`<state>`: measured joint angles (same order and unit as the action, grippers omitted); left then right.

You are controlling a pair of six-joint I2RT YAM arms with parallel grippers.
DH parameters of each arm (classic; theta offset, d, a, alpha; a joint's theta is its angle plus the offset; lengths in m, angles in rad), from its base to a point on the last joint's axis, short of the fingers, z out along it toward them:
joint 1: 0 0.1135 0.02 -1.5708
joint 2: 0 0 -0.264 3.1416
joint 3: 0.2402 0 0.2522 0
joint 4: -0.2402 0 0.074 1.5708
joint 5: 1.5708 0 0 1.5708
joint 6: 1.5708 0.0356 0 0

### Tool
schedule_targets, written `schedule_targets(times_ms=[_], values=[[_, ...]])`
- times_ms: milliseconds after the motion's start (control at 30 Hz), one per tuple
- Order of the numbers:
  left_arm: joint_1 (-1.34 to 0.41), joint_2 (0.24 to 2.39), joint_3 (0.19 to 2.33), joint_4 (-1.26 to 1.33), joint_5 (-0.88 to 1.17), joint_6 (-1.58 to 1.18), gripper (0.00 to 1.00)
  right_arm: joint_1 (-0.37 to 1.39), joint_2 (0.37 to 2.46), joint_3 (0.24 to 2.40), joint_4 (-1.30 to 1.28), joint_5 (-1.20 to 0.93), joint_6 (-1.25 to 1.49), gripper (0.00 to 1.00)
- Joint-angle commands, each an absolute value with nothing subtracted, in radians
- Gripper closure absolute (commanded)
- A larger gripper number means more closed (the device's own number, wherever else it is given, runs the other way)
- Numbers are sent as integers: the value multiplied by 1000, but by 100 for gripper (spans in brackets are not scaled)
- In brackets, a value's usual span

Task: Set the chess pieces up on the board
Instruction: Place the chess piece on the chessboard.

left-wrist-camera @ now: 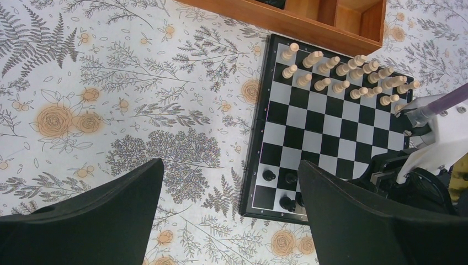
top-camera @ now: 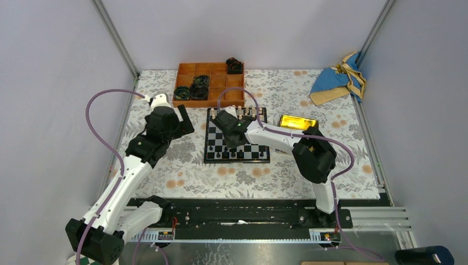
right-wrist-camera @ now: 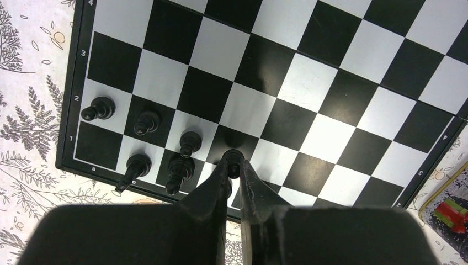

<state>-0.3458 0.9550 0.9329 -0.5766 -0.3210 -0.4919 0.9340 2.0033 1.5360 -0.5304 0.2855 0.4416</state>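
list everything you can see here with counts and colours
table cover: one, white floral, under everything
board: one, black and silvery-white, centre of the cover
black chess pieces: at least eight, black, most standing toward the board's near-left corner, one near the near-right corner, one held
cream chessmen: two rows, cream, board's far edge; exact count unclear
tray: one, orange-brown, beyond the board
coiled rings: at least three, black, in tray compartments
cloth: one, blue and tan, far right corner
tin: one, gold, right of the board
left tool: open, empty, hovering left of the board
right tool: shut on a black piece over the near rows
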Motion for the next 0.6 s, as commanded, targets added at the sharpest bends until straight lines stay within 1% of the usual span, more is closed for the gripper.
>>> schedule_targets(times_ms=[0,367,467,567], values=[[-340,960,925,-537,-318,-489,1,940,2020,1542,-510,284,433,100],[-341,968,923,-532,-320,-486,1,940,2042,1547,-507,272,430,100],[-340,971,922,-530,-318,-486,1,939,2046,1551,-510,271,428,97],[-340,972,922,-529,-319,-485,1,940,2048,1556,-512,267,427,90]])
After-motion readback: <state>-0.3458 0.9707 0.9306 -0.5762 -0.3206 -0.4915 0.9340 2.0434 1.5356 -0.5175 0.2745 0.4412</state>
